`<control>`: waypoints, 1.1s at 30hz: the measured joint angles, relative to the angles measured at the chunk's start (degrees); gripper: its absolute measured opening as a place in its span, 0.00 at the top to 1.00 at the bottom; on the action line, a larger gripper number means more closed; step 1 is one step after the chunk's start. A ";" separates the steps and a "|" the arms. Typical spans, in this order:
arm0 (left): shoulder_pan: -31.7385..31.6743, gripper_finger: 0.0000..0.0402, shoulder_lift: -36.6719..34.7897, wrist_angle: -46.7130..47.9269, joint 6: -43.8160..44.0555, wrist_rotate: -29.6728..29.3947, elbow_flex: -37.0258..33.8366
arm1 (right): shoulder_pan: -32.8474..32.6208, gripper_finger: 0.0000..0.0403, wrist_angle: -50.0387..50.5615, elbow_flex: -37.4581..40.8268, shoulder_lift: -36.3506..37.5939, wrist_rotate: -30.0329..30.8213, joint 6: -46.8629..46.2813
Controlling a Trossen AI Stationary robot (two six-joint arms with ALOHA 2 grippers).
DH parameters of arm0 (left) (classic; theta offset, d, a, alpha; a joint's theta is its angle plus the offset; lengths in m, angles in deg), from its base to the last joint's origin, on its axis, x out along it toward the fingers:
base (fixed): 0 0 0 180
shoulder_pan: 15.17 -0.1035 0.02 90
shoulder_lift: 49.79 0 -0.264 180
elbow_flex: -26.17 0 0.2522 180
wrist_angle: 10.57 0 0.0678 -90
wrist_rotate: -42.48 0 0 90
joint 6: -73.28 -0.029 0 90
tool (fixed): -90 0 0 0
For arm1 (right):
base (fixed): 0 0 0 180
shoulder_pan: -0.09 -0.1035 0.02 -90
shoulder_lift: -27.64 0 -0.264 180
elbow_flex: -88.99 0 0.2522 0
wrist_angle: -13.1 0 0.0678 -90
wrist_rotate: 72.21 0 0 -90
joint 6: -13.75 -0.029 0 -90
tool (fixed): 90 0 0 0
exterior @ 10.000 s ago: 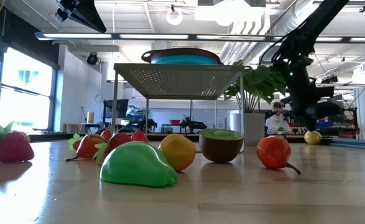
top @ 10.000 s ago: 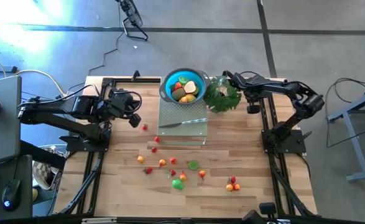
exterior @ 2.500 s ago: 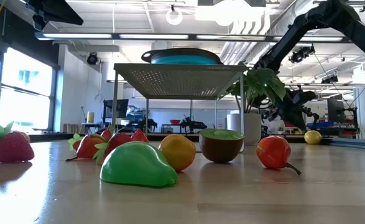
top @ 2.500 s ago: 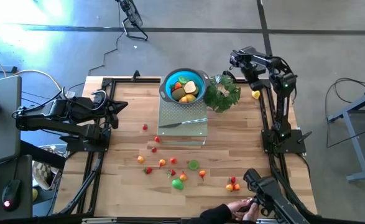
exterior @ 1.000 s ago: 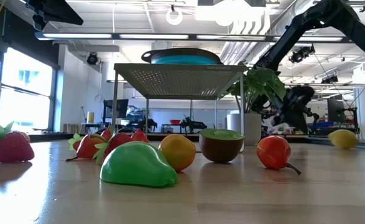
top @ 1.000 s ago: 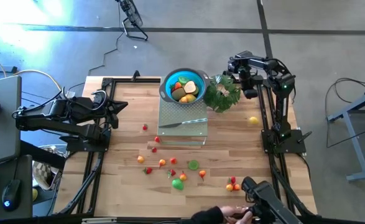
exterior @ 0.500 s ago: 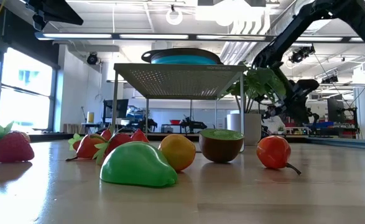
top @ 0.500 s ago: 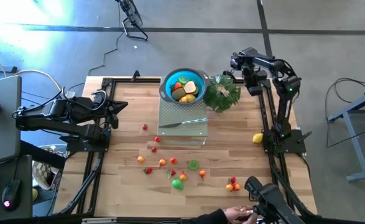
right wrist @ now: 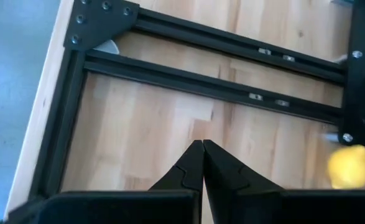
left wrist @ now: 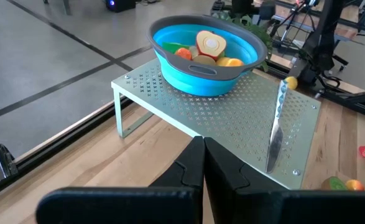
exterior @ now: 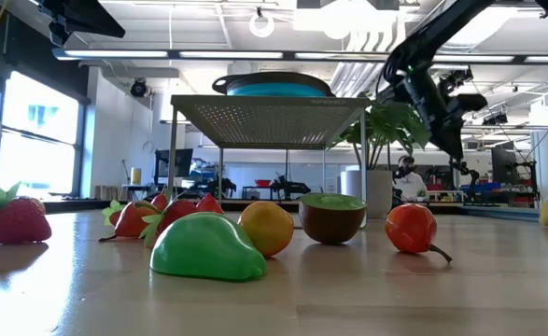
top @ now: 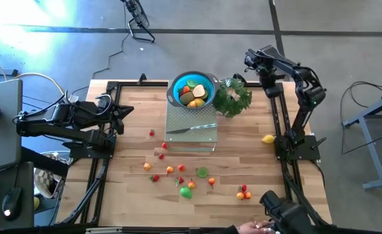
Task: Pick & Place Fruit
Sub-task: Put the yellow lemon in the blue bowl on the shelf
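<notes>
The fruit lies in three places. Several pieces fill the blue bowl (top: 192, 88) on the perforated metal rack (top: 191, 133). Several more are scattered on the near half of the table (top: 181, 177). A yellow lemon (top: 267, 138) rolls on the wood beside the right arm's base and also shows in the right wrist view (right wrist: 351, 165). My right gripper (top: 269, 89) hangs shut and empty, pointing steeply down above the far right corner (right wrist: 202, 143). My left gripper (top: 131, 108) waits shut at the left, level, aimed at the rack (left wrist: 203, 140).
A slim silver knife (top: 191, 128) lies on the rack in front of the bowl. A leafy green plant (top: 233, 99) stands right of the bowl. At the near edge a person's hand (top: 248, 227) holds a dark device (top: 288, 213). Black frame rails (right wrist: 213, 87) run under my right gripper.
My right gripper has risen, still shut and empty, and tipped less steeply down over the far right corner. The lemon has rolled along the table toward the near edge and is now rolling back beside the right arm's base. The person's hand at the near edge has shifted right.
</notes>
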 joint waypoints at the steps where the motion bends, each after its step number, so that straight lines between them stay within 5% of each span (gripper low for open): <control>1: 0.00 0.99 0.00 0.00 0.00 0.00 0.00 | -0.67 0.99 0.82 0.00 0.39 0.00 -0.80; 16: 0.02 0.99 0.02 0.00 0.00 0.01 0.00 | -7.16 0.99 2.10 0.00 2.55 -0.16 0.20; 33: 0.00 0.99 0.01 0.01 0.00 0.00 0.00 | -12.48 0.99 -2.23 0.00 15.58 7.76 5.29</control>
